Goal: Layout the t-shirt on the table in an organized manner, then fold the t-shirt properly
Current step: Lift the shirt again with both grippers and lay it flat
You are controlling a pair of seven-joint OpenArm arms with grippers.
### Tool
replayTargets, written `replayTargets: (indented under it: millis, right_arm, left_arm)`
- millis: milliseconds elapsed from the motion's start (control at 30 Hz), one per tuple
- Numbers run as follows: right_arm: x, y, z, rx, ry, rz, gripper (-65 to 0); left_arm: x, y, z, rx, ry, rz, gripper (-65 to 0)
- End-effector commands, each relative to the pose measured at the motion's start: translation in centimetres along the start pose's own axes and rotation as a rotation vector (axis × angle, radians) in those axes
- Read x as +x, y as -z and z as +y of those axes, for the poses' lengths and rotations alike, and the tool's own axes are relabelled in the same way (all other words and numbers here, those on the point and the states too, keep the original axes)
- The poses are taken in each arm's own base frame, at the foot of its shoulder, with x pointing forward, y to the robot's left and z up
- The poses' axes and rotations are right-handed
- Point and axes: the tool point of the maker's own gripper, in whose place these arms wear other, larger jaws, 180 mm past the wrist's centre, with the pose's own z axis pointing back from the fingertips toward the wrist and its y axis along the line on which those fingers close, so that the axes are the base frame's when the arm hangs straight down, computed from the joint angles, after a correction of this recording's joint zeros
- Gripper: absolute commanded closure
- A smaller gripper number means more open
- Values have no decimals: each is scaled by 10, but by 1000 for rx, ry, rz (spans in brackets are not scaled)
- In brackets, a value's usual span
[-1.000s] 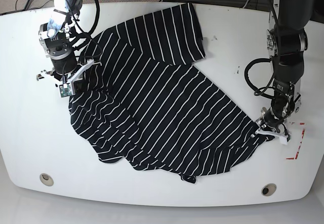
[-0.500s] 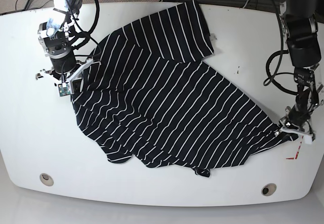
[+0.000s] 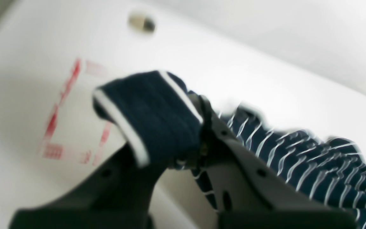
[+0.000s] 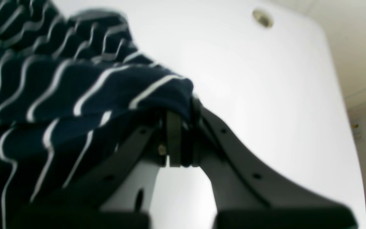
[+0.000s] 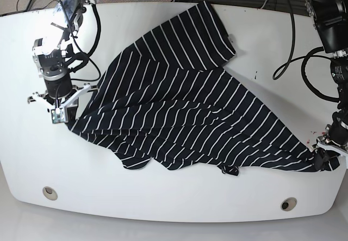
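The black t-shirt with thin white stripes (image 5: 190,110) lies stretched across the white table (image 5: 163,197) from left to right. My left gripper (image 5: 328,155) is at the base view's far right near the table edge, shut on a bunched corner of the t-shirt (image 3: 151,117). My right gripper (image 5: 64,110) is at the base view's left, shut on the opposite edge of the t-shirt (image 4: 116,89). One part of the shirt reaches to the table's back edge. Both wrist views are blurred.
Two round grey grommet holes (image 5: 49,192) (image 5: 288,203) sit near the front edge. A red-and-white sticker (image 3: 65,121) lies under the left gripper. Cables hang behind the table's back edge. The left arm's links stand at the far right.
Both grippers have moved apart, the left one towards the right edge and the right one further left and forward. The t-shirt has been pulled wider and flatter between them.
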Motion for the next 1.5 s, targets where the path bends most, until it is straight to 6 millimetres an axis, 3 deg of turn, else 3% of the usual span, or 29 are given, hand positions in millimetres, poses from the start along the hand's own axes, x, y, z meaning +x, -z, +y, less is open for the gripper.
replayTargets:
  millis: [0, 333, 500, 733, 900, 1067, 1167, 1400, 1433, 1467]
  right_arm:
    - [39, 4, -17, -43, -14, -110, -6]
    - [118, 21, -60, -104, -109, -225, -6]
    - [175, 23, -78, -136, -181, -321, -6]
    - [252, 5, -110, -222, -265, -426, -6]
    - [298, -18, -131, -291, -301, -479, -6]
    - [307, -28, -133, -312, -355, -479, -6]
    - [297, -29, -130, -313, -370, -451, -6]
    - [225, -17, -125, -283, -348, -317, -6]
    - [203, -12, -118, -258, -336, -276, -6]
    - [193, -11, -116, -251, -326, -261, -6]
  left_arm:
    - [49, -7, -14, -32, 55, -116, 0]
    - [151, -17, -30, -55, 115, -306, 0]
    - [214, -31, -34, -54, 132, -400, 0]
    - [289, -59, -52, -83, 136, -546, -4]
    - [320, -76, -60, -93, 141, -591, -4]
    - [318, -75, -60, -94, 142, -578, -3]
    - [305, -68, -55, -85, 139, -545, -3]
    - [247, -51, -43, -86, 127, -436, -1]
    - [228, -49, -35, -79, 113, -405, -1]
    - [219, -50, -31, -75, 105, -393, -1]
